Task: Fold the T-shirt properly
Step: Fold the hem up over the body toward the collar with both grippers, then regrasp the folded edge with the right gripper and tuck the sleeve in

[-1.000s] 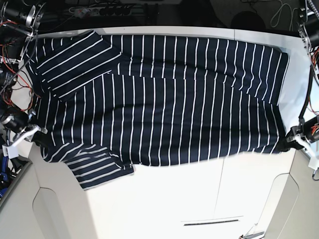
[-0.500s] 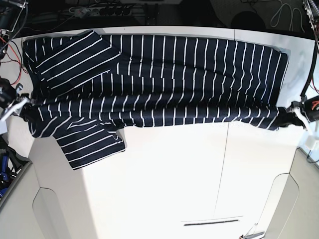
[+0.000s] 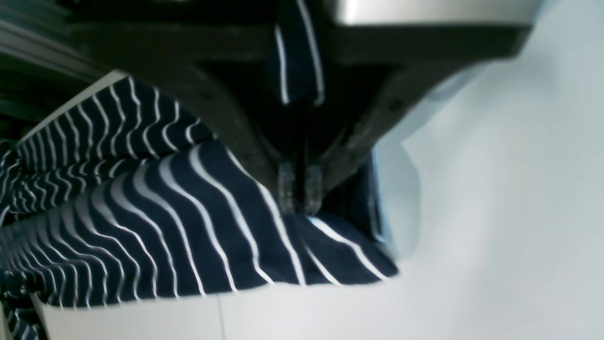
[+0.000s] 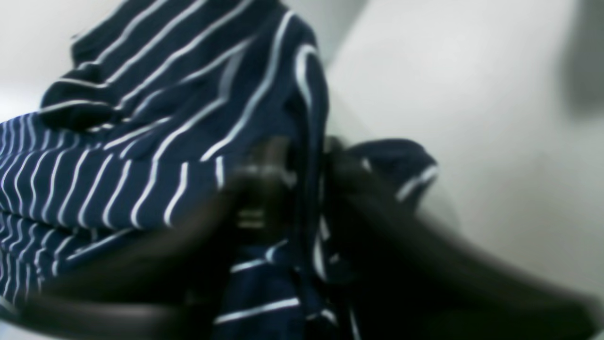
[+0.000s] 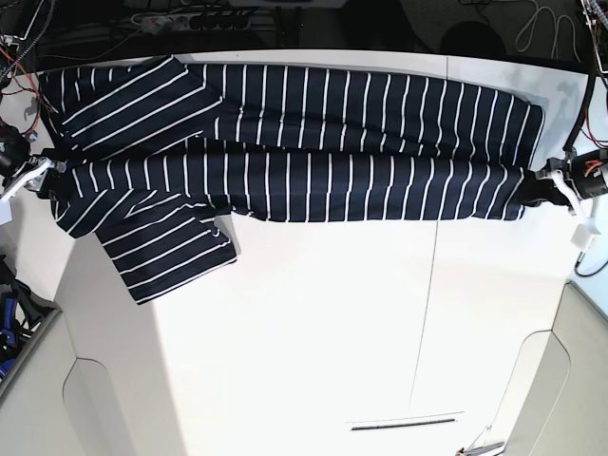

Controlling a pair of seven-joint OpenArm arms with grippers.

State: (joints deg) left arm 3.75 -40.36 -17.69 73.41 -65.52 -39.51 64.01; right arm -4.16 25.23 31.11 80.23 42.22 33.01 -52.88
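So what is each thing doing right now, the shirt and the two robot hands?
T-shirt: folded over lengthwise along the table's far side, one sleeve sticking out toward the front.
Left gripper: shut on the T-shirt's edge.
Right gripper: fabric sits between its jaws, which stand a little apart; too blurred to tell if it grips.
Table: white, bare in front of the shirt.

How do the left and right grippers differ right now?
The left gripper has its jaws pressed shut on the T-shirt; the right gripper shows a gap, with fabric running loosely through it. The left wrist view is sharp, the right wrist view motion-blurred. Both sit at opposite ends of the shirt's folded edge.
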